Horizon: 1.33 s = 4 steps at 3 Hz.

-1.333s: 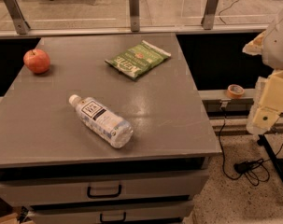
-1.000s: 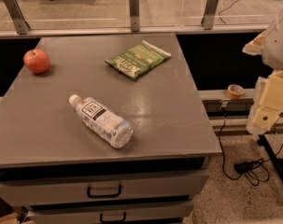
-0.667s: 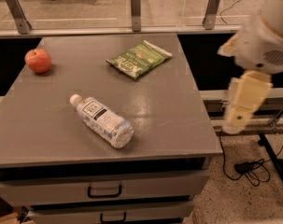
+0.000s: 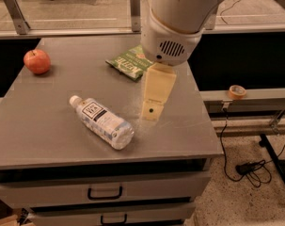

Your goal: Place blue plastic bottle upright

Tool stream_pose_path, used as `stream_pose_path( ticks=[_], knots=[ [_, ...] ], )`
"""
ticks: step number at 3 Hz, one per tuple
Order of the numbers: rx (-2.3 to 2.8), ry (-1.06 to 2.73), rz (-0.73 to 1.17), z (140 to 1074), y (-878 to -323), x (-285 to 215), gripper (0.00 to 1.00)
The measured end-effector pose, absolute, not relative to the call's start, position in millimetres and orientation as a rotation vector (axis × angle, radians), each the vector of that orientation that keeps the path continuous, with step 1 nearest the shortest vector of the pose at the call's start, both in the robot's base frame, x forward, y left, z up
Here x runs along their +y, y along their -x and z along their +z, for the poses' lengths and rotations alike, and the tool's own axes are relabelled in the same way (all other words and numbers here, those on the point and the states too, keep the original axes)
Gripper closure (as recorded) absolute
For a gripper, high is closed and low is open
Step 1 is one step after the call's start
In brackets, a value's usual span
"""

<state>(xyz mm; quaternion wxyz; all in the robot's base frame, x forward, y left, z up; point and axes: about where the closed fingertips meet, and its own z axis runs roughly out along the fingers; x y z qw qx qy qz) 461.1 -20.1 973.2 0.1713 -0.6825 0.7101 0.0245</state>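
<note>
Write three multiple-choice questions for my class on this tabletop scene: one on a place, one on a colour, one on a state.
1. Where is the gripper?
A. Over the table, to the picture's right of the blue plastic bottle
B. Under the table
C. Off the table's left edge

2. What colour is the snack bag?
A. Red
B. Green
C. Black

3. How is the blue plastic bottle placed?
A. Standing upright
B. Lying on its side
C. Held in the gripper

Answers:
1. A, since the gripper hangs low above the tabletop beside the bottle, apart from it.
2. B, since the bag's visible part is green with white print.
3. B, since the bottle lies flat on the table, its white cap pointing toward the back left.
</note>
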Motion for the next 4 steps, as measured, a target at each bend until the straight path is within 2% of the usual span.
stream_pose_path(
  ticks=[1, 4],
  knots=[
    [1.999, 1.939, 0.083, 975, -463, -19, 0.0],
    [2.178, 1.782, 0.313, 926, -505, 92, 0.0]
  ],
)
